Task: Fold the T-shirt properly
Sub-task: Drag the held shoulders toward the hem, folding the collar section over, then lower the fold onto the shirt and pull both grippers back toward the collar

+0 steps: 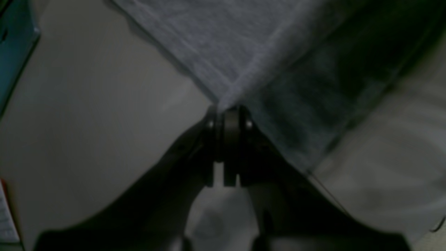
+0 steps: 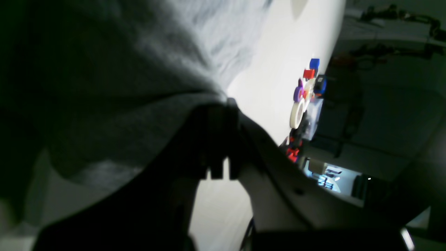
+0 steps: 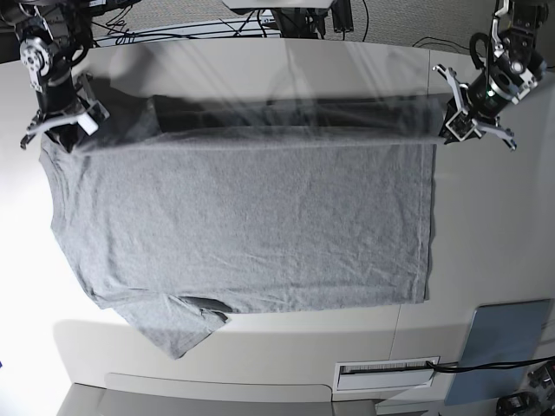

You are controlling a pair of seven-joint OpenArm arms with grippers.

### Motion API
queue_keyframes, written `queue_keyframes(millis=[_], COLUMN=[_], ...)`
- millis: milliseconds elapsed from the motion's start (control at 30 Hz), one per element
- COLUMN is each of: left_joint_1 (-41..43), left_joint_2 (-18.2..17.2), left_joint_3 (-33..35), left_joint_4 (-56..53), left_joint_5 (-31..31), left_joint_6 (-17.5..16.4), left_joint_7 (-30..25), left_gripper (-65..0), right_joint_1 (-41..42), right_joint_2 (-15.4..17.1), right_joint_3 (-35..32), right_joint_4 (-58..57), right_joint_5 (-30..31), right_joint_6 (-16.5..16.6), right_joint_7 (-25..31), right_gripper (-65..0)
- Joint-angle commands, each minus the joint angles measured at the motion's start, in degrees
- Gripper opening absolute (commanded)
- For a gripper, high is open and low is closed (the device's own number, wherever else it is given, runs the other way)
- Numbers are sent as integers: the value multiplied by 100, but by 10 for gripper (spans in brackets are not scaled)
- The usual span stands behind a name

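White counter carries everything, cables along its far edge and a blue-grey pad at the near corner under the left arm. T-shirt lies spread across the middle, plain side up, far long edge lifted off the counter and stretched between the two arms; one sleeve sticks out flat at the near edge. Left tool is pinched tight on a hem corner, cloth fanning away from its tips. Right tool is likewise clamped narrow on a bunched fold at the shoulder end. Risks, as I judge them: uneven carry would skew the fold line; too much tension could pull a corner free, and the bunched right grip looks the likelier to slip; near sleeve may drag and crumple underneath; small coloured parts near the counter edge could catch a sweeping hem.
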Motion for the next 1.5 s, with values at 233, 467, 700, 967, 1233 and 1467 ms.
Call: queue_keyframes(millis=[233, 467, 700, 967, 1233, 1467], left_joint_1=[-785, -1165, -1222, -1272, -1419, -1475], left_joint_2=[219, 251, 315, 313, 315, 315], left_joint_3=[216, 496, 496, 496, 496, 496], left_joint_4=[-267, -479, -577, -577, -577, -577], left_joint_5=[-24, 20, 15, 17, -2, -2], left_joint_6=[-111, -109, -85, 487, 363, 323], left_joint_7=[42, 247, 278, 446, 452, 498], left_gripper=[-650, -650, -650, -650, -650, -650], right_joint_1=[758, 1307, 1812, 2433, 2542, 2544], right_joint_2=[98, 118, 319, 302, 304, 302], right_joint_3=[-455, -824, -1222, -1412, -1412, -1412], right_joint_4=[52, -37, -514, -866, -870, -885], right_joint_5=[153, 153, 151, 155, 243, 243], right_joint_6=[-96, -96, -101, -101, -96, -96], right_joint_7=[131, 168, 262, 256, 302, 304], right_gripper=[-650, -650, -650, -650, -650, -650])
